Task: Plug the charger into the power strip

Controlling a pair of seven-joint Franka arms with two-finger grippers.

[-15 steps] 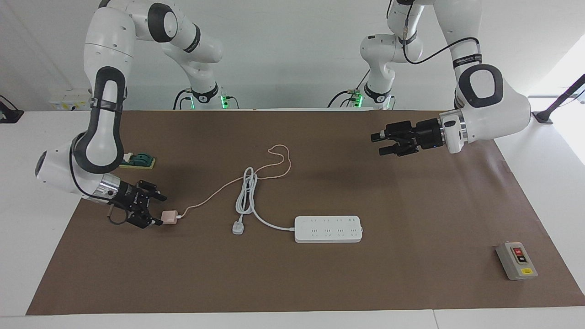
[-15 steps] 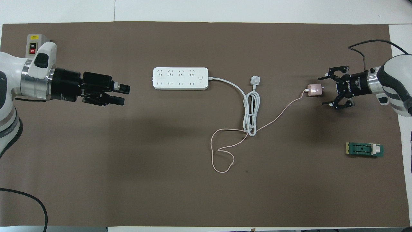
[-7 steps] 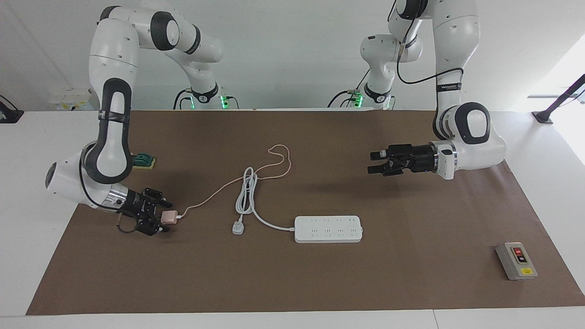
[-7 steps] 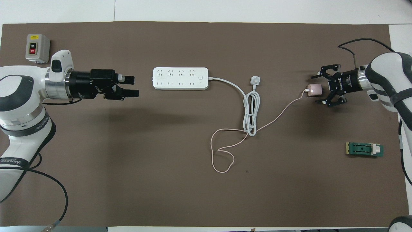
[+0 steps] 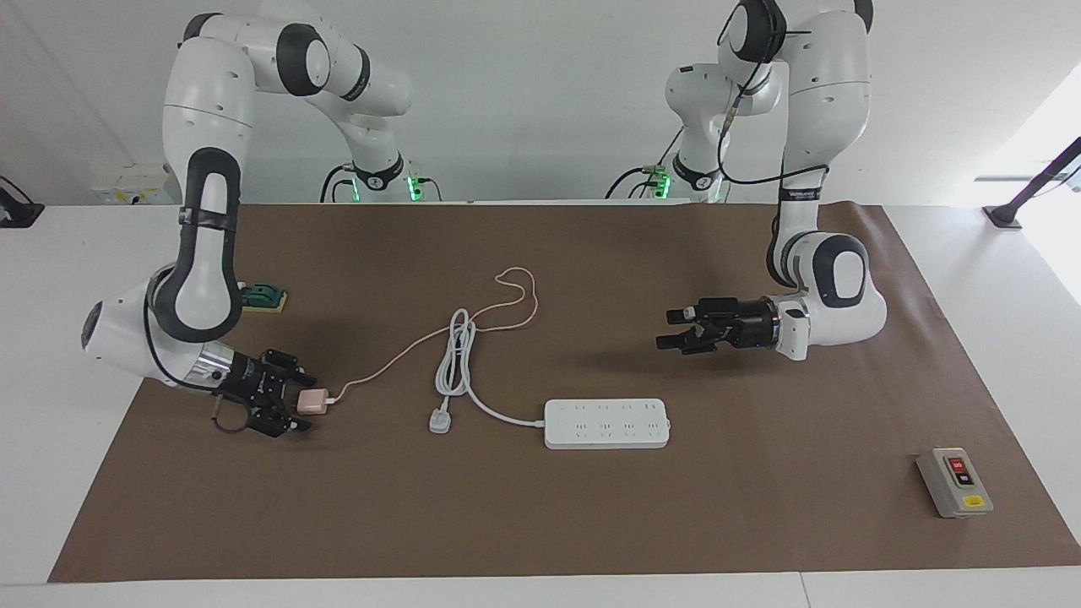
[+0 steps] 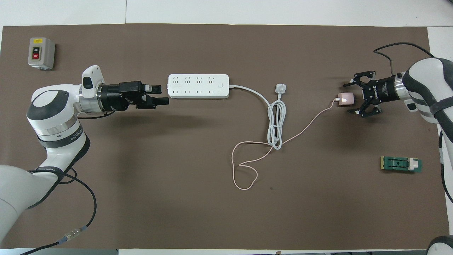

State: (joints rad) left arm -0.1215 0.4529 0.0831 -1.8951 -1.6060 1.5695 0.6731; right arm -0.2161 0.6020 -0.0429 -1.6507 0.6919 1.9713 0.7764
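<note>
Both arms had dropped lower over the last second, while nothing lying on the brown mat shifted. The right gripper [image 5: 297,404] had sunk to the mat and slid in around the small pale pink cube charger [image 5: 313,402], which lay toward the right arm's end of the mat, about midway between its edges. Its fingers stood spread on either side of the cube and had not yet pinched it; judging by that straddle, a grasp was being lined up. The charger's thin pink cable [image 6: 244,177] trailed away toward the middle of the mat and curled into a loose loop.

The left gripper [image 6: 161,95], jaws released and holding nothing, had swung in from the left arm's end and hung well above the mat just off the short end of the long flat white power strip [image 6: 198,86]; probably it was placed there to steady the strip against the coming push. The strip lay near the mat's middle, its thick white cord [image 6: 274,120] bundled beside a white three-pin plug [image 6: 280,88].

A grey switch box with red and black buttons [image 6: 41,53] sat in the mat's corner at the left arm's end, farthest from the robots. A small green fixture [image 6: 401,164] rested near the right arm's end. The mat [image 6: 226,219] covered a white table before a plain pale wall.
</note>
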